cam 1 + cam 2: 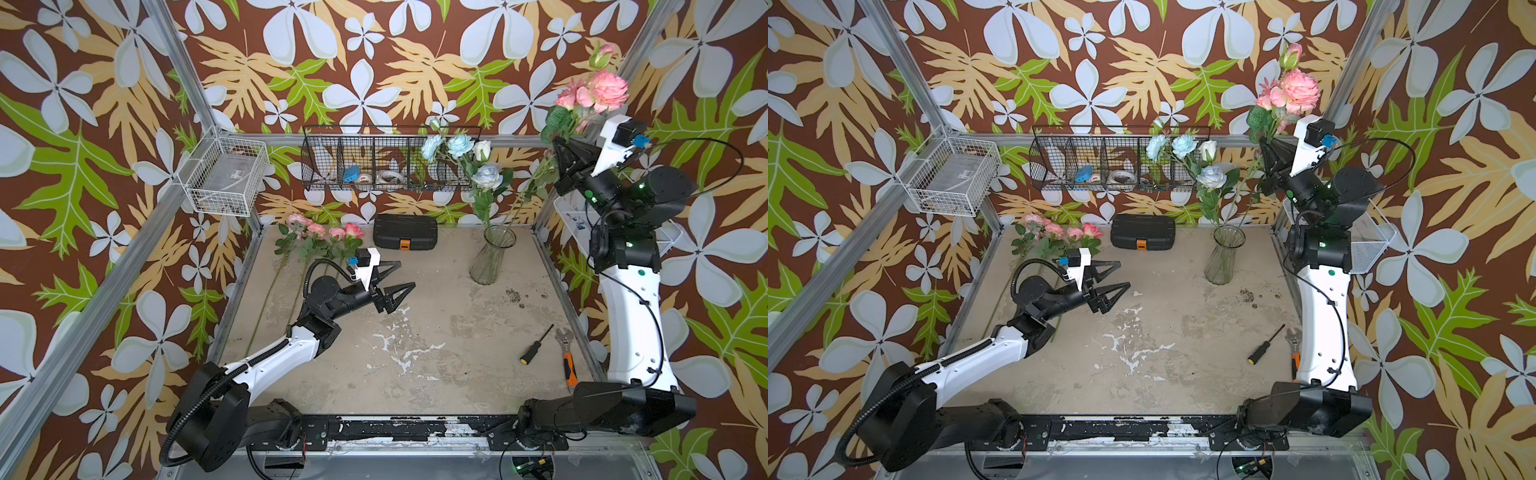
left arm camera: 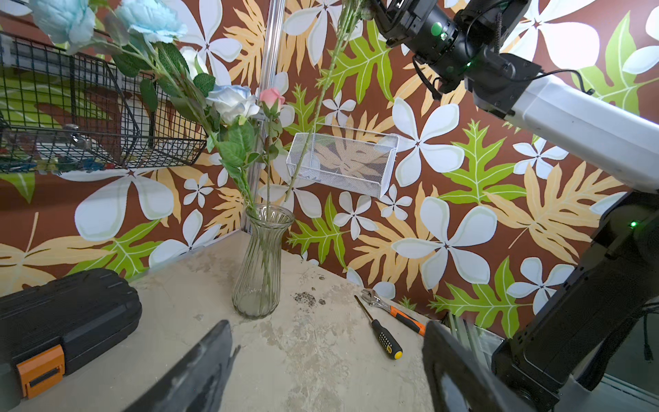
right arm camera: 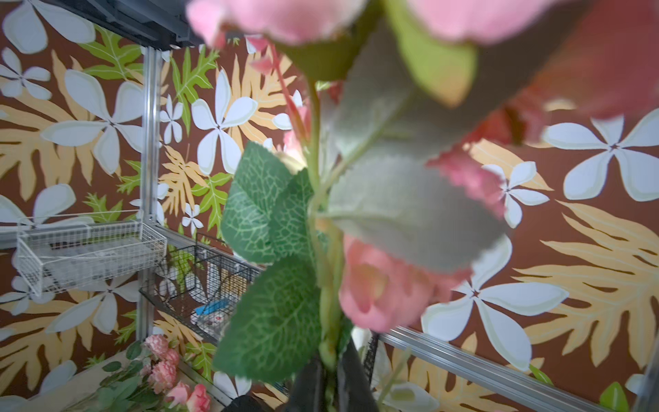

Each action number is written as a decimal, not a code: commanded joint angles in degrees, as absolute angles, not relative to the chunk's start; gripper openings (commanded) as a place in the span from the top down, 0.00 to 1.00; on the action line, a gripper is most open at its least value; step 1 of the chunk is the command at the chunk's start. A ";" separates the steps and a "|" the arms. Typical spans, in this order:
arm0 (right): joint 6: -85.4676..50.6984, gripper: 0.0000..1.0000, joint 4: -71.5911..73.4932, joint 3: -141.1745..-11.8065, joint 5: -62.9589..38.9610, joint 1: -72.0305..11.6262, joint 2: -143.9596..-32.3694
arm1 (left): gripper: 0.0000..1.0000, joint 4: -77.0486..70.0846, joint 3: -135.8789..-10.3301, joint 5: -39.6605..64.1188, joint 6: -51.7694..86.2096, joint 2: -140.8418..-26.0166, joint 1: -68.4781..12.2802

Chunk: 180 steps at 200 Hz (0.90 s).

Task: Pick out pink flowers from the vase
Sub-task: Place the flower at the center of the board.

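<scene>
High beside the vase (image 1: 492,257), right fingers (image 1: 566,157) pinch the stem of pink flowers (image 1: 602,89); left fingers (image 1: 399,293) gape wide, empty.

Brown wallpaper (image 1: 374,62) printed with big white blossoms, tan fronds and green leaves covers the three walls around me. Aluminium posts (image 1: 183,70) frame the corners, and a rail (image 1: 515,141) runs along the back wall. The bench (image 1: 457,374) is a worn grey-beige slab, flaking white near its middle, with dark specks (image 1: 513,296) toward its right edge. A white wire basket (image 1: 226,178) hangs on the left wall, a long black wire basket (image 1: 374,158) on the back wall, and a fine white mesh basket (image 2: 342,167) on the right. The light is soft and even.
</scene>
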<state>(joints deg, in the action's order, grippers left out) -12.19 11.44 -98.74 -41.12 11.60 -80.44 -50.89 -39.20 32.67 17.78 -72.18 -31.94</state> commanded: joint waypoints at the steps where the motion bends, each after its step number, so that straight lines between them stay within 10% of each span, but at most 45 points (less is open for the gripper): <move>1: -23.20 1.00 12.88 -93.40 -44.63 9.04 -78.10 | 0.13 -53.18 -38.16 31.34 16.62 -71.17 -32.06; 59: -20.71 1.00 17.78 -76.26 -42.80 -20.35 -76.49 | 0.13 -49.40 -40.25 32.56 12.84 -71.80 -31.99; 134: -18.77 1.00 20.12 -70.42 -46.40 -28.35 -79.48 | 0.17 -53.18 -39.20 37.94 15.00 -72.63 -32.05; 157: -20.80 1.00 22.97 -70.44 -49.52 -28.39 -80.66 | 0.31 -51.35 -40.30 38.14 14.79 -73.88 -32.00; 180: -21.22 1.00 24.81 -70.05 -50.76 -28.93 -81.33 | 0.73 -50.69 -41.29 38.06 14.85 -74.96 -32.03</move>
